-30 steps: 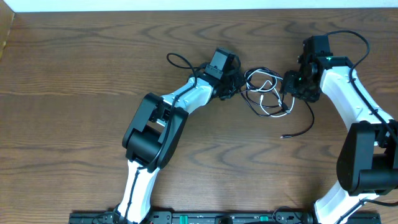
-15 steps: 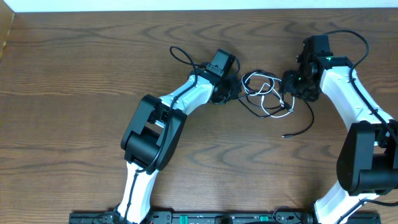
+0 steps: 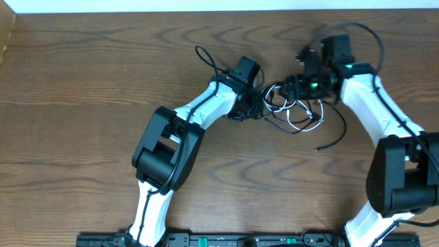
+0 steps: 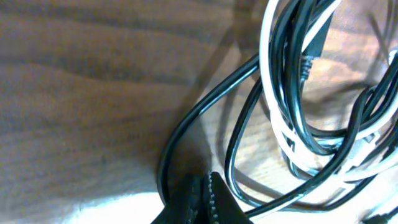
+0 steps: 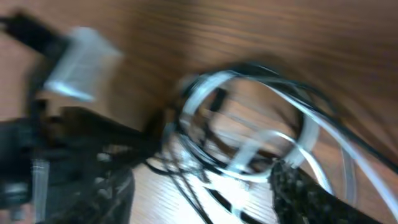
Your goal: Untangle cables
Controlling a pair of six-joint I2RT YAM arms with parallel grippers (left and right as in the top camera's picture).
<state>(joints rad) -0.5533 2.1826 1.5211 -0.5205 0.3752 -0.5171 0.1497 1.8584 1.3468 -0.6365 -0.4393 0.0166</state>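
While the black cable (image 4: 186, 119) touches the left fingers (image 4: 208, 190), pressed together, you see the right fingers (image 3: 288, 88) spread over the white cable (image 4: 267, 68) on the worktop (image 4: 74, 93).

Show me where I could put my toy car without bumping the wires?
Bare spots: the wide brown wooden table left of the white-and-black left arm, and the front middle between the two arms. Crowded: the back middle, where the thin black and white cables tangle between the left arm's end and the white-and-black right arm.
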